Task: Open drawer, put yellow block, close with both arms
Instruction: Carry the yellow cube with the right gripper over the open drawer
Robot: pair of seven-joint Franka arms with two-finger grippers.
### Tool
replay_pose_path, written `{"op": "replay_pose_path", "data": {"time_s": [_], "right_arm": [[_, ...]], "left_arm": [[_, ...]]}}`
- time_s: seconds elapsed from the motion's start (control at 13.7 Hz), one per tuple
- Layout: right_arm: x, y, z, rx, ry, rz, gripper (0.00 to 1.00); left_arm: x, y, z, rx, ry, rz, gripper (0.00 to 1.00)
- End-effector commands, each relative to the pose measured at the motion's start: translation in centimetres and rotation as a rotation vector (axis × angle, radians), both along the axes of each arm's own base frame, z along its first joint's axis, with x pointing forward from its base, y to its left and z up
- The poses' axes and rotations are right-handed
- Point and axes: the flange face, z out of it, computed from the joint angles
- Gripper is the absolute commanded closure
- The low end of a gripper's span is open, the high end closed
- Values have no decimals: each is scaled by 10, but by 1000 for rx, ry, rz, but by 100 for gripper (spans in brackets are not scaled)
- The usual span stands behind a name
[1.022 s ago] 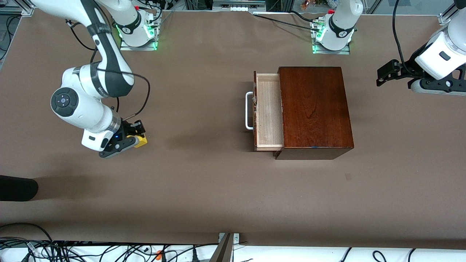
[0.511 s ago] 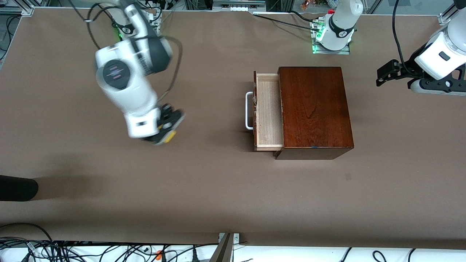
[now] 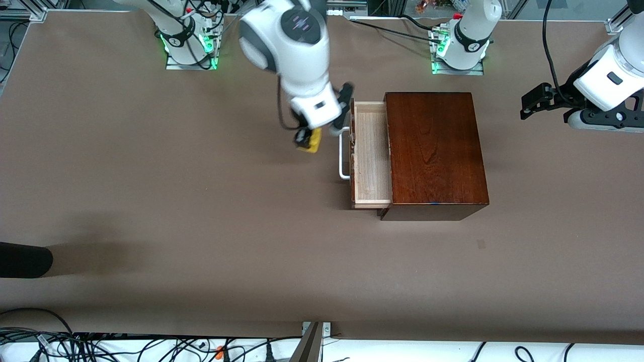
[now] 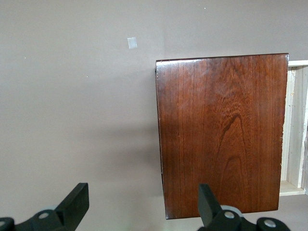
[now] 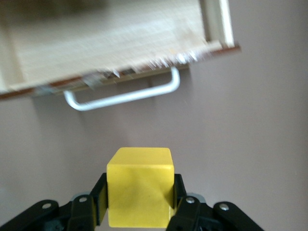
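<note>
The yellow block hangs in the air with my right gripper shut on it, over the table just in front of the drawer's white handle. The drawer stands pulled out of the dark wooden box, and its pale tray shows nothing inside. My left gripper waits open above the table at the left arm's end, apart from the box, with nothing between its fingers.
A black object pokes in at the right arm's end, nearer the front camera. A small pale mark lies on the brown table near the box. Cables run along the front edge.
My right arm has lifted the yellow block off the table at its own end and swung it across to just in front of the drawer handle. The left arm has not moved.
</note>
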Motion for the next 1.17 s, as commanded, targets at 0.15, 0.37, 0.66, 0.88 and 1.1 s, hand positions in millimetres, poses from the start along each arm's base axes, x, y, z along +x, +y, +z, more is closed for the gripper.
{"op": "replay_pose_path", "data": {"time_s": [0.15, 0.37, 0.66, 0.88, 1.1], "right_arm": [[-22, 49, -1, 21, -35, 100, 60], [-37, 87, -6, 54, -58, 123, 60], [-32, 101, -16, 101, -77, 87, 60], [-30, 109, -32, 128, -85, 69, 60], [-44, 125, -55, 147, -55, 65, 61]], "left_arm": [[3, 1, 6, -3, 5, -18, 0], [3, 3, 6, -3, 5, -15, 0], [3, 3, 6, -4, 5, -15, 0], [3, 3, 6, -4, 5, -15, 0], [3, 3, 6, -4, 5, -15, 0]]}}
